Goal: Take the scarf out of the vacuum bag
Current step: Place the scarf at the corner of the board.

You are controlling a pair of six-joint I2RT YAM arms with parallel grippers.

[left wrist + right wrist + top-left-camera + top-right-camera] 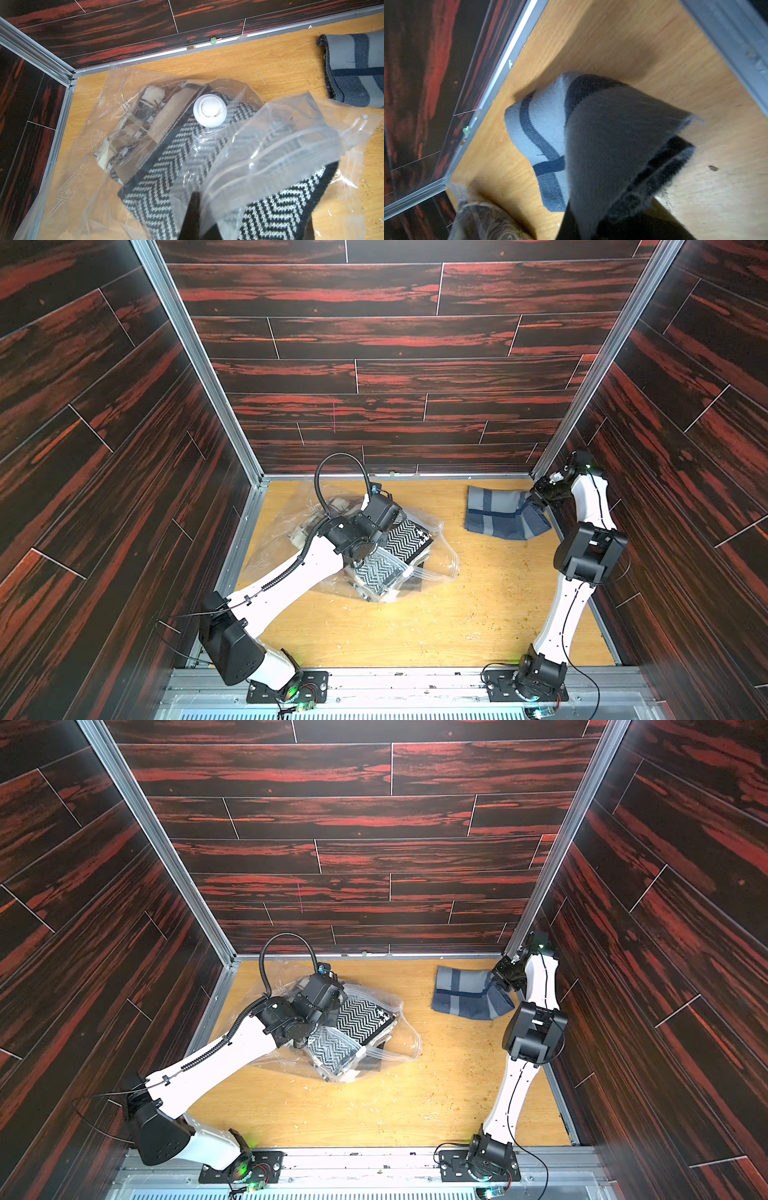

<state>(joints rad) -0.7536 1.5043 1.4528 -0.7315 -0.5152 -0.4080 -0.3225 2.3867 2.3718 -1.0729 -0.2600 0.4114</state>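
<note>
The clear vacuum bag (438, 568) (401, 1048) (270, 145) lies crumpled on the left half of the wooden floor, its white valve disc (209, 113) facing up. Inside it is a black-and-white herringbone scarf (409, 539) (361, 1017) (158, 187). My left gripper (376, 551) (309, 1040) (197, 199) is shut on the bag's zip-seal edge and holds that flap up. A grey scarf with blue stripes (496, 512) (459, 992) (357, 68) (544, 128) lies outside the bag at the back right. My right gripper (534, 502) (496, 981) (591, 220) is shut on its lifted corner.
A beige patterned cloth (145, 112) (305, 531) is also in the bag, towards the back left corner. Dark panelled walls with aluminium rails (245, 531) close in the floor on three sides. Crumbs dot the wooden floor (415, 626) in front.
</note>
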